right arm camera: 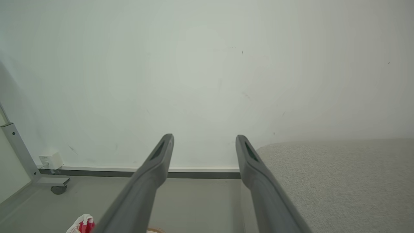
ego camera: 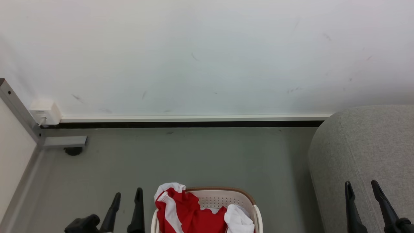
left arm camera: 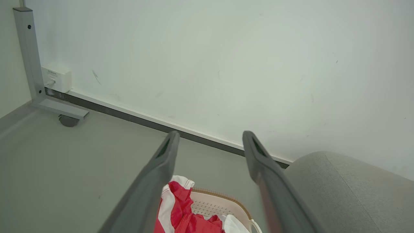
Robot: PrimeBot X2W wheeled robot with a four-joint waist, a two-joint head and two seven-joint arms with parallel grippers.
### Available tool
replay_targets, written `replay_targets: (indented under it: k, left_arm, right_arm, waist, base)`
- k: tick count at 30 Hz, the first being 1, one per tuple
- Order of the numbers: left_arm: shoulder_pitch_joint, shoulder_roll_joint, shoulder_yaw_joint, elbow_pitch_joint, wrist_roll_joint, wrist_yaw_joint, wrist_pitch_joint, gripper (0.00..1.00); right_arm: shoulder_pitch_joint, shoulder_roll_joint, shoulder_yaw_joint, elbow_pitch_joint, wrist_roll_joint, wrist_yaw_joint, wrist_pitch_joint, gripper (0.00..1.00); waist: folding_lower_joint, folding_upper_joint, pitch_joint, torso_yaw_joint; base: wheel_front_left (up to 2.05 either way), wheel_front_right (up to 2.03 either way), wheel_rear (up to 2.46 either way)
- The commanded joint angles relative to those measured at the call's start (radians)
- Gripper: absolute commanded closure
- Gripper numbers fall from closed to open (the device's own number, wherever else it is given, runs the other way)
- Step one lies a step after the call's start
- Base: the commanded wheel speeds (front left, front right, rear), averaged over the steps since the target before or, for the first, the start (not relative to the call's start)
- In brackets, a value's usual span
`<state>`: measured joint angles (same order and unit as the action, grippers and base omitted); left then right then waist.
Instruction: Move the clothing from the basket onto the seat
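In the basket, low centre, clothing sits heaped, red over the rim; both pairs of jaws released, empty. Best: drop left jaws onto red bunch, pinch deep, carry to seat.

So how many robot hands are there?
2. The left hand is left of the basket; the right hand is by the grey sofa. Both are open and empty.
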<state>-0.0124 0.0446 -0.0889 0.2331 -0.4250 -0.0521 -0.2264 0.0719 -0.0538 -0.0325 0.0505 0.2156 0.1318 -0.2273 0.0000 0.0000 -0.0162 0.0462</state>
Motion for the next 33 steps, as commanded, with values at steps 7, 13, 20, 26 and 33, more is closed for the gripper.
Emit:
replay_targets:
  k: [7,13,20,26,33]
  left_arm:
    - [0.016,0.009,-0.003,-0.005,0.068,-0.001,-0.02,0.0]
    - [0.013,0.009,-0.008,-0.005,0.102,-0.002,-0.031,0.0]
    - [0.013,0.009,-0.014,0.0,0.138,0.001,-0.039,0.0]
    - [0.016,0.009,-0.011,0.001,0.137,0.001,-0.039,0.0]
    - [0.016,0.009,-0.008,0.001,0.141,-0.002,-0.039,0.0]
  right_arm:
    - [0.018,0.001,-0.014,-0.005,-0.051,-0.002,-0.02,0.0]
    - [0.022,0.002,-0.027,-0.003,-0.084,-0.002,-0.031,0.0]
    - [0.027,0.003,-0.042,0.005,-0.093,-0.002,-0.039,0.0]
    - [0.026,0.003,-0.041,0.014,-0.061,-0.002,-0.039,0.0]
    - [0.026,0.003,-0.038,0.023,-0.052,-0.002,-0.037,0.0]
  waist:
    - [0.0,0.0,-0.003,-0.001]
    - [0.0,0.0,-0.002,-0.001]
    - [0.0,0.0,-0.001,0.001]
    - [0.0,0.0,0.001,0.0]
    - [0.0,0.0,0.004,-0.002]
  base:
    - [0.0,0.0,0.0]
    - [0.0,0.0,0.0]
    - [0.0,0.0,0.0]
    - [0.0,0.0,0.0]
    - [0.0,0.0,0.0]
